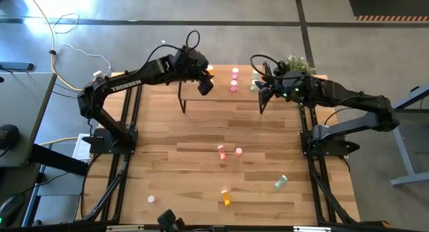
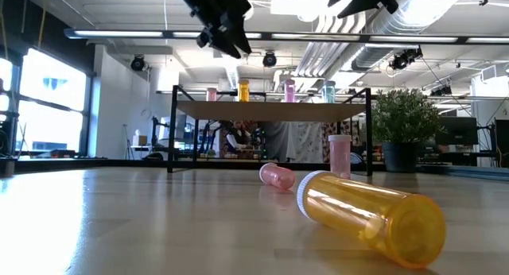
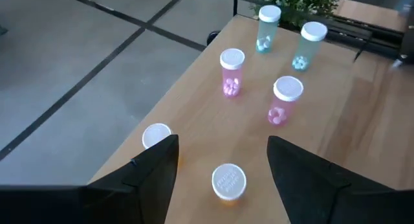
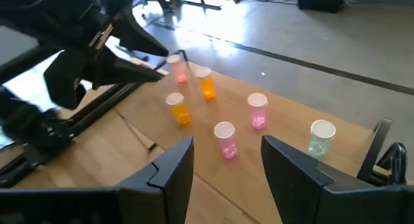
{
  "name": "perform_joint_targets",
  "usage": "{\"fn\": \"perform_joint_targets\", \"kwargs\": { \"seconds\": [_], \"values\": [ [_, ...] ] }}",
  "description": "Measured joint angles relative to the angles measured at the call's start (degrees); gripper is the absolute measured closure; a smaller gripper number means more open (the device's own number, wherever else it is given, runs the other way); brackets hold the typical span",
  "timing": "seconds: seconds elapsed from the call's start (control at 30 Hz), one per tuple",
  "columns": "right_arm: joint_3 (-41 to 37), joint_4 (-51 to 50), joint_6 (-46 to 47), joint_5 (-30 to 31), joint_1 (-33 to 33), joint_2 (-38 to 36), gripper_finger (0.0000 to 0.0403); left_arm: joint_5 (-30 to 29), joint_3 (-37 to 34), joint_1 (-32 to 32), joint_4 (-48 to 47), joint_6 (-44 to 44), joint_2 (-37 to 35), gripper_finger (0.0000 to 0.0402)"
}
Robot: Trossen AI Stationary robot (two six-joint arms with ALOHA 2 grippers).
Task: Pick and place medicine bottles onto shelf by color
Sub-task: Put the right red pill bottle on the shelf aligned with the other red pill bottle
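The shelf [image 1: 221, 96] stands at the table's far middle. Upright on its board are a pink bottle at the left end, then orange ones, pink ones [image 3: 231, 72] [image 3: 284, 100] in the middle and teal ones [image 3: 266, 28] [image 3: 309, 44] at the right end. My left gripper [image 3: 223, 143] hangs open above the orange bottles, touching nothing. My right gripper [image 4: 226, 143] hovers open above the shelf's right end [image 1: 261, 92], with nothing between its fingers. Loose bottles lie on the table nearer the front.
On the table in front of the shelf lie two pink bottles [image 1: 221, 151] [image 1: 238, 151], a teal one [image 1: 280, 182], an orange one [image 1: 226, 197] and a pink one [image 1: 151, 200] at the near left. A potted plant [image 1: 295, 63] stands beside the shelf's right end.
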Motion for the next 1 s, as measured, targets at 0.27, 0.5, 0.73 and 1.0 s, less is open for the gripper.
{"fn": "perform_joint_targets", "kwargs": {
  "seconds": [0.27, 0.5, 0.73, 1.0],
  "values": [
    [0.0, -3.6, -0.7, -3.6, 0.0, -5.4, 0.02, 8.1, 0.5, -2.4, -3.0, -1.6, -4.4, 0.0174],
    [0.0, -14.2, -1.8, -12.5, -2.1, -8.6, 0.0179, 9.7, -2.6, -8.3, -3.3, -5.5, -7.3, 0.0174],
    [-5.5, -17.7, 2.0, -12.7, 2.3, -10.3, 0.0179, 8.5, -14.7, -15.6, 8.0, -13.7, -11.1, 0.0174],
    [-18.9, -8.1, 10.4, -14.4, 11.6, -13.1, 0.0179, 3.6, -25.2, -23.0, 16.8, -20.7, -15.1, 0.0174]
  ]
}}
